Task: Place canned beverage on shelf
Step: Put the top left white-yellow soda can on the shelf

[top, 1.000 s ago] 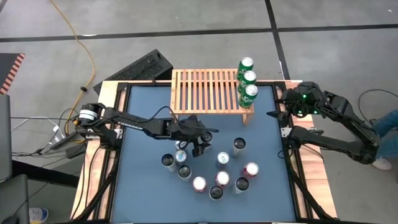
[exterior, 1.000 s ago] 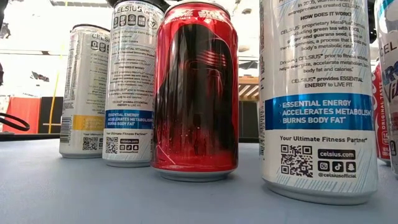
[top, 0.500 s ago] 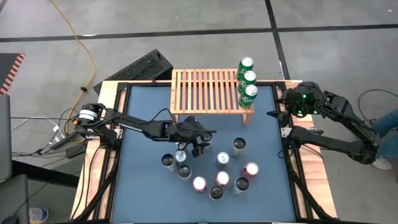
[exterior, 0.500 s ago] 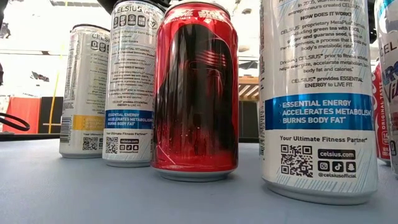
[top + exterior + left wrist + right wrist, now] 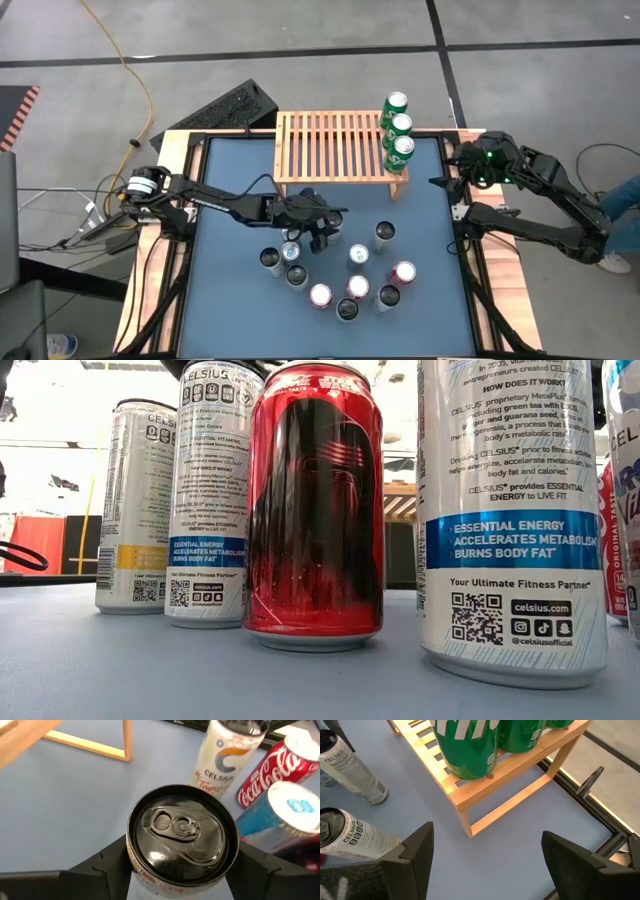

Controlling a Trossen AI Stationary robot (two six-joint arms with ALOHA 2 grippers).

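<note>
- Nearest you, low view: red can (image 5: 316,510) and white Celsius can (image 5: 512,510) stand upright on the blue counter (image 5: 150,670); 2 more tall white cans behind on the left.
- From above you've got a cluster of upright cans mid-counter, near edge to middle, approx 12 in all.
- Your left arm reaches in from the counter's left side, stretched long and low across to the middle; left hand (image 5: 318,232) sits over the far-left part of the cluster, just short of the shelf's front edge.
- Left wrist view: black-topped can (image 5: 181,837) sits upright between the 2 dark fingers (image 5: 97,870), one each side & against its wall. They're gripping it.
- Beside that can: a Celsius can (image 5: 225,755), a Coca-Cola can (image 5: 272,772), a blue can (image 5: 285,812).
- Shelf (image 5: 330,147) stands at the counter's far edge, slats bare exc. the right end, where 3 green cans (image 5: 398,125) stand in a row.
- Your right arm is folded at the counter's right edge, far corner; right hand (image 5: 442,181) is wide open, holding nothing, near the shelf's right end. Its own view shows the shelf leg and green cans ahead.
</note>
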